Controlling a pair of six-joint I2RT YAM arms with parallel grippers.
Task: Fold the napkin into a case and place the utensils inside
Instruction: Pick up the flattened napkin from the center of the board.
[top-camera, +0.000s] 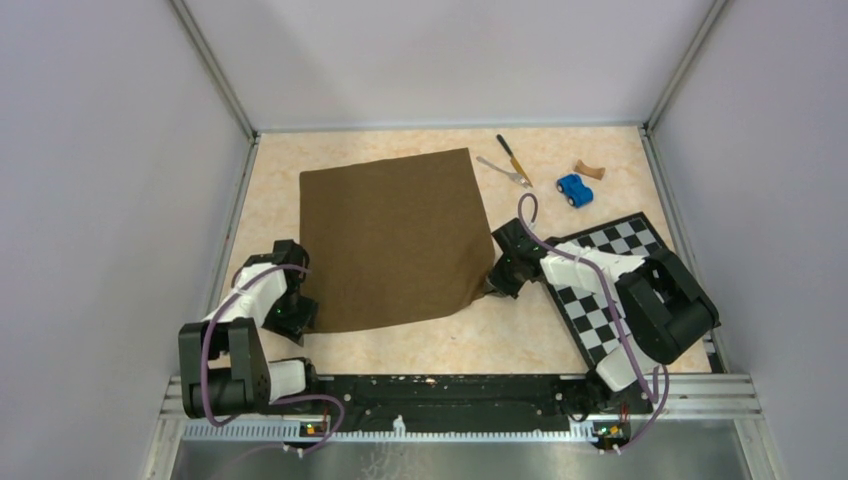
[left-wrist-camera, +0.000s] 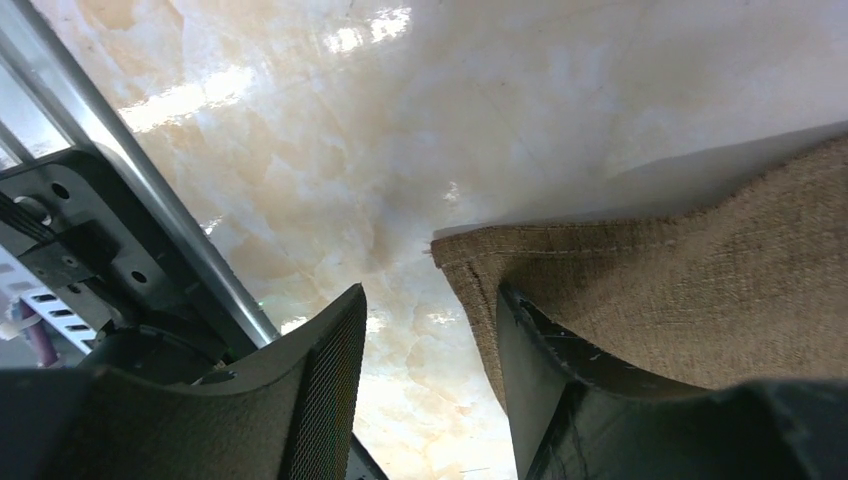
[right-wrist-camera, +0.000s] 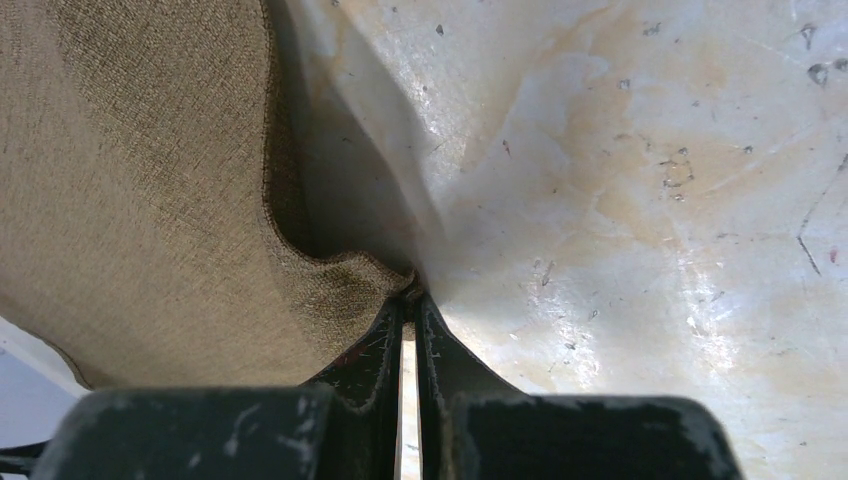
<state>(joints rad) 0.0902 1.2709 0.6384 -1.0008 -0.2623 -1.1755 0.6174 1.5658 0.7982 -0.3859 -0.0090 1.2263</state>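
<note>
Nearest, my right claw (right-wrist-camera: 410, 303) pinches the near right corner of the napkin (top-camera: 390, 240), jaws pressed together on cloth. Left claw (left-wrist-camera: 430, 300) is spread at the near left corner, one finger over cloth. Napkin lies unfolded; knife (top-camera: 513, 158) and fork (top-camera: 505, 172) sit beyond its far right corner.

Dark brown square napkin (top-camera: 390, 240) spread open, near-right corner raised, black-handled knife (top-camera: 514, 158) and silver fork (top-camera: 505, 172) beside its far-right corner
</note>
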